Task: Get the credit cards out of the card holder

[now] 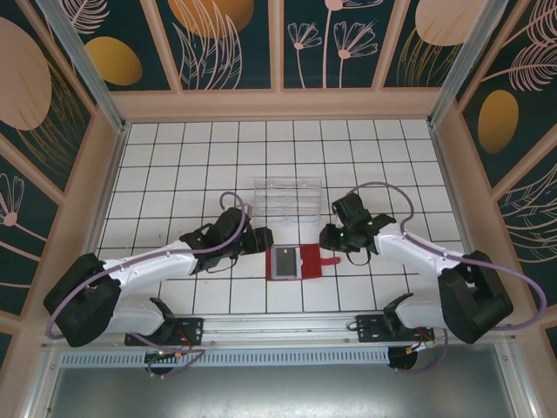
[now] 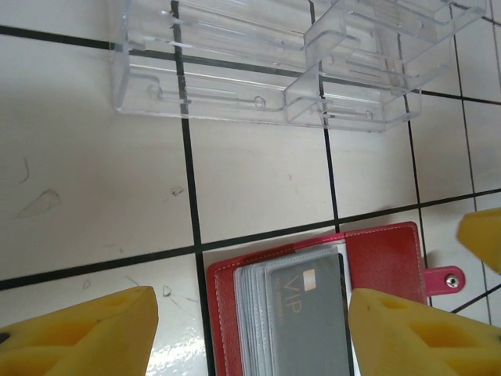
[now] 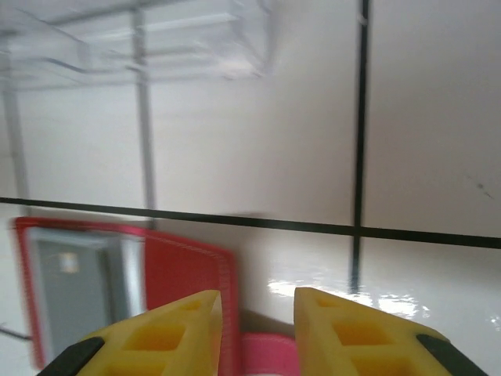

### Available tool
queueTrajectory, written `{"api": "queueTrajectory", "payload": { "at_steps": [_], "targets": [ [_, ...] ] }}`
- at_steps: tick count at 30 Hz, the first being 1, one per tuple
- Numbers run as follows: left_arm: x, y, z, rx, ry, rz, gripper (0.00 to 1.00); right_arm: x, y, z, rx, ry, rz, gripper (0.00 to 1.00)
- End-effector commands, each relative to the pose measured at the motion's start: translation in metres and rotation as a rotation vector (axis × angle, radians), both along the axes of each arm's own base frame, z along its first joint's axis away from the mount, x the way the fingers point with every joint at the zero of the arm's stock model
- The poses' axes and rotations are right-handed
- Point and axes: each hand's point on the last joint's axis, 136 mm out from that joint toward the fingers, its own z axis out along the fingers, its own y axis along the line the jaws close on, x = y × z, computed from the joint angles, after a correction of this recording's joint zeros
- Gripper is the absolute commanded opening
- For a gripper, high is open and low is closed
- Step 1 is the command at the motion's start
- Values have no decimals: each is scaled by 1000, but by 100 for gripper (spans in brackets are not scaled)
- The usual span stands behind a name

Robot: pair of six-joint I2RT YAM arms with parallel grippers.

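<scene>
**Card holder laid open, cards not yet drawn; both tools unloaded**

The card holder point(image 1: 305, 261) is seen lying flat and unfolded on the tiled table point(image 1: 174, 174), between the two arms and just ahead of their bases. The credit cards point(image 2: 309, 321) are stacked in the clear sleeves on its left half, and a dark grey one marked "VIP" lies uppermost. No card is out yet.

The left gripper point(image 2: 250, 301) is held low over the holder with its jaws spread wide and nothing between them. Its yellow fingers point(image 2: 78, 337) are set one to each side of the card stack. This is judged to be a stance for closing on the top card's edge.

The right gripper point(image 3: 257, 294) is parted only a little, and nothing is seen clamped. The closing tab point(image 3: 266, 356) lies in the narrow gap beneath it. Its place at the tab side is judged to serve for pinning the holder while a card is pulled.

Edges and room: the card's top edge stands just inside the red rim, so little is offered to grip. The clear plastic tray point(image 1: 287, 198) sits beyond the holder, near it but apart, with bare tile between. The walls are well apart from both arms. The two grippers are close to each other, so crossing paths should be watched.
</scene>
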Motion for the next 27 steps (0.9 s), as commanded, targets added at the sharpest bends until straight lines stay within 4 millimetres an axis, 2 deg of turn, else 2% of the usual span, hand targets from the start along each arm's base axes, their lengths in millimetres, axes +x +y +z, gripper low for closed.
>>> {"api": "queueTrajectory", "payload": {
  "at_steps": [1, 4, 6, 11, 16, 21, 24, 27],
  "targets": [
    [0, 2, 10, -78, -9, 48, 63, -3, 21, 34, 118, -33, 38, 31],
    [-4, -4, 15, -134, -9, 27, 62, -11, 55, 53, 333, 5, 96, 31],
    [-6, -9, 16, -162, 3, 8, 62, -18, 71, 58, 428, 29, 126, 31],
    [-11, -20, 13, -185, 59, -27, 60, -27, 82, 42, 457, 84, 147, 31],
    [-13, -22, 10, -176, 77, -31, 59, -37, 70, 3, 381, 135, 119, 29],
    [-13, -28, 2, -151, 112, -56, 58, -42, 46, -31, 252, 158, 59, 27],
    [-11, -30, -3, -132, 128, -52, 58, -43, 30, -47, 157, 157, 23, 26],
    [-9, -33, -11, -90, 155, -63, 56, -42, 22, -52, 109, 148, 17, 26]
  ]
}}
